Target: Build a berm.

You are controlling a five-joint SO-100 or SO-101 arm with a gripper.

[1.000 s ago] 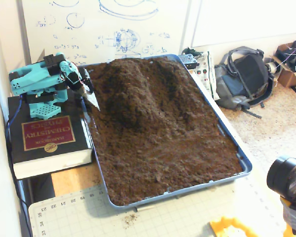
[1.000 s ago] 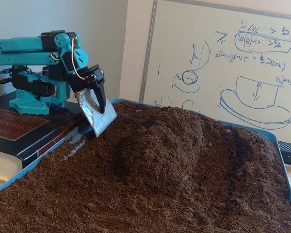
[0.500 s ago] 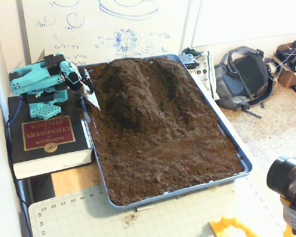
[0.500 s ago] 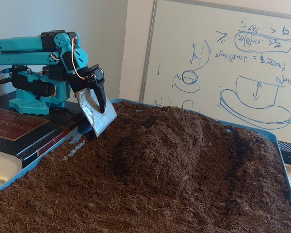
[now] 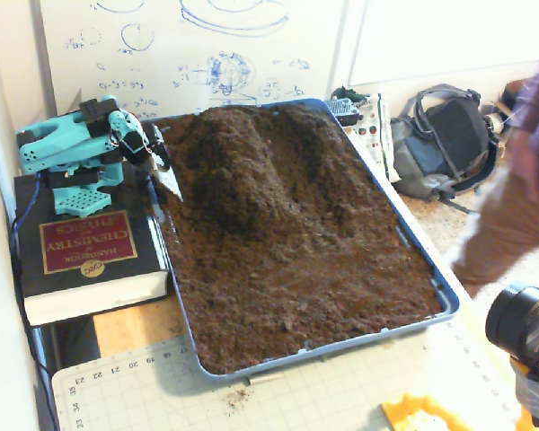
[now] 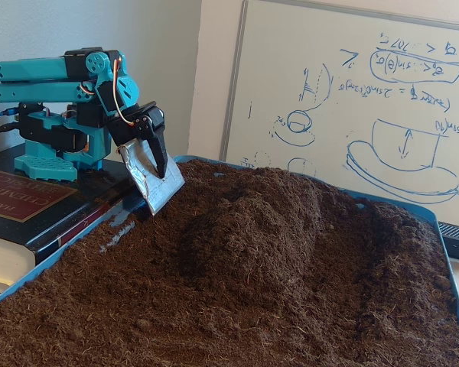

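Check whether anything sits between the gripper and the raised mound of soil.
Nothing visible does. The gripper, with a silvery scoop blade on it, hangs at the tray's edge, and only lower loose soil lies between it and the berm.

Wooden table (image 5: pixel 130 328), blue soil tray (image 5: pixel 413 251), thick book (image 5: pixel 90 260), green cutting mat (image 5: pixel 323 395)

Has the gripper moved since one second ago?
No. The gripper sits at the same spot against the book and tray rim.

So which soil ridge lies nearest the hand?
The taller berm, just beside the hand; the lower ridge lies beyond it, toward the tray's right side.
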